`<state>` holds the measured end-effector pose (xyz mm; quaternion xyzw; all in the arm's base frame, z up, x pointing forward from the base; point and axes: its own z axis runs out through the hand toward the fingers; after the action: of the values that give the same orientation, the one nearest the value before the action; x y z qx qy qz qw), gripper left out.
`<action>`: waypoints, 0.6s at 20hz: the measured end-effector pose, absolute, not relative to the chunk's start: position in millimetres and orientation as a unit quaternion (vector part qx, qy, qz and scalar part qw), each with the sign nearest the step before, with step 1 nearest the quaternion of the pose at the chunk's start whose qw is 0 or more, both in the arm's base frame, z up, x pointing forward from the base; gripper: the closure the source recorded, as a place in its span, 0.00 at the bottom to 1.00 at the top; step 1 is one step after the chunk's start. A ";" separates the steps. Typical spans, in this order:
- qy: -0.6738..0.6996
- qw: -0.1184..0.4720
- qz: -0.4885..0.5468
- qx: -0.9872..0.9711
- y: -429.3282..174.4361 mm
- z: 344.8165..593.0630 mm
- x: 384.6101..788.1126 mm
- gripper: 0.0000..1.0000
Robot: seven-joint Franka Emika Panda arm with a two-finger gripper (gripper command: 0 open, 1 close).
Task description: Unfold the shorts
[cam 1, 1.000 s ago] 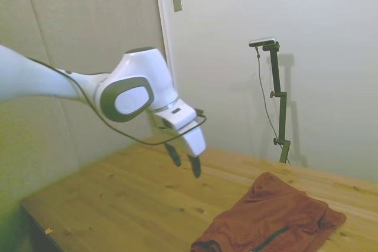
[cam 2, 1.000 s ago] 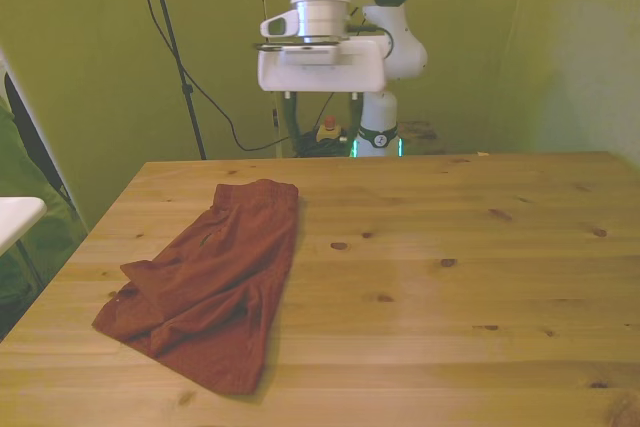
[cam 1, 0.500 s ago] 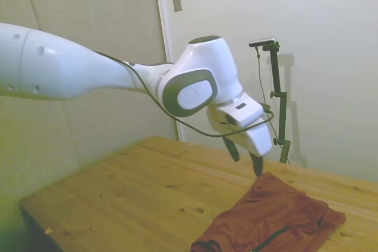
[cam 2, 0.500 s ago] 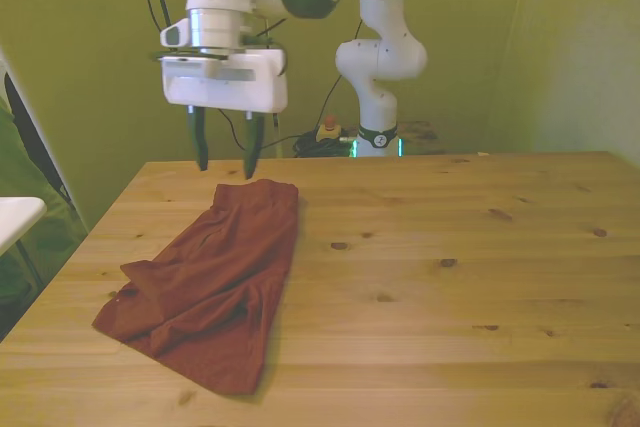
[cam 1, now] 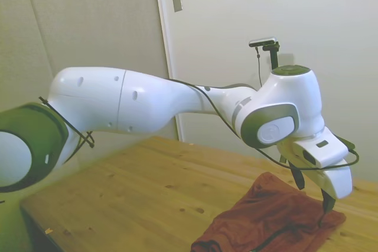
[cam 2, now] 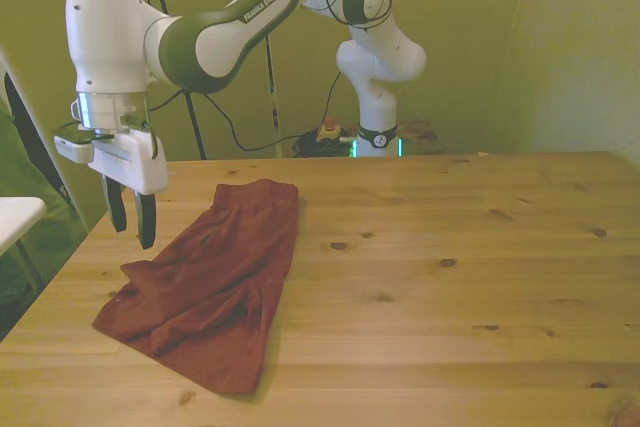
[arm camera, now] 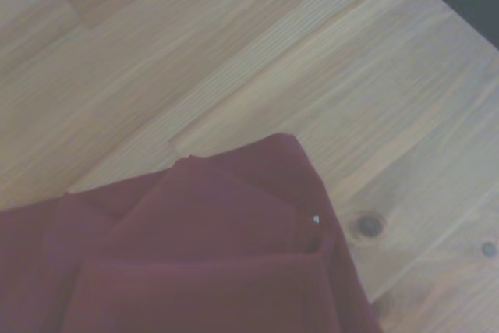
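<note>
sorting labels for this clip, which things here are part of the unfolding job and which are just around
Part of the job:
- the shorts, rust-red, lying folded on the front view's left
- the pincer, open, hanging over the shorts' corner, not touching them

Just around:
- the wooden table
- a pale wall plate by the door frame in the side view

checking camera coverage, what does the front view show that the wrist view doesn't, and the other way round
Only the front view shows the whole shorts lying folded on the table, toward the front view's left, and the gripper above the cloth's edge near the table's side, fingers open and apart from the fabric. Only the wrist view shows a small pale speck near a folded corner of the shorts, and a dark knot in the wood beside it. Both show the rust-red cloth on bare wooden planks.
</note>
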<state>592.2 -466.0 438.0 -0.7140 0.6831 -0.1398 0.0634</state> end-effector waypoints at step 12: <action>0.691 0.100 -0.129 -0.704 -464.7 381.5 617.9 1.00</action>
<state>617.9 -464.7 381.5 -0.7045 0.6907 -0.1292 0.1000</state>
